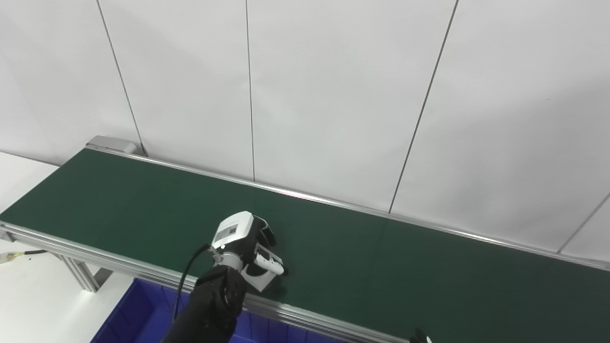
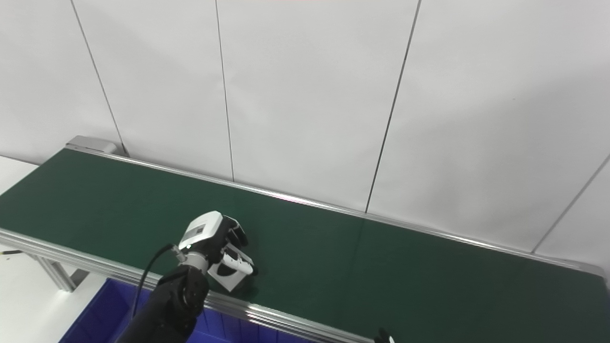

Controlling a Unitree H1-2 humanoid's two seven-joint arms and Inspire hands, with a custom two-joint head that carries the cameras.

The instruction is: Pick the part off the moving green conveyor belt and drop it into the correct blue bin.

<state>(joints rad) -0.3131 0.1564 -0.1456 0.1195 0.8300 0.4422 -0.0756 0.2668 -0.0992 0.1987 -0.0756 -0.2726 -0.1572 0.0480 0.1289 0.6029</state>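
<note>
The green conveyor belt runs from the far left to the near right. A white part with a dark round mark lies on the belt close to its front rail. My left hand is on top of it, dark fingers curled down over its far side and the thumb laid across it, so the hand is shut on the part. Much of the part is hidden under the hand. Only a small tip of my right hand shows at the bottom edge. A blue bin stands below the front rail.
The belt's aluminium front rail stands between the belt and the bin, and a support leg stands under the belt to the left of the bin. A white panelled wall rises right behind the belt. A cable lies on the white surface at the left.
</note>
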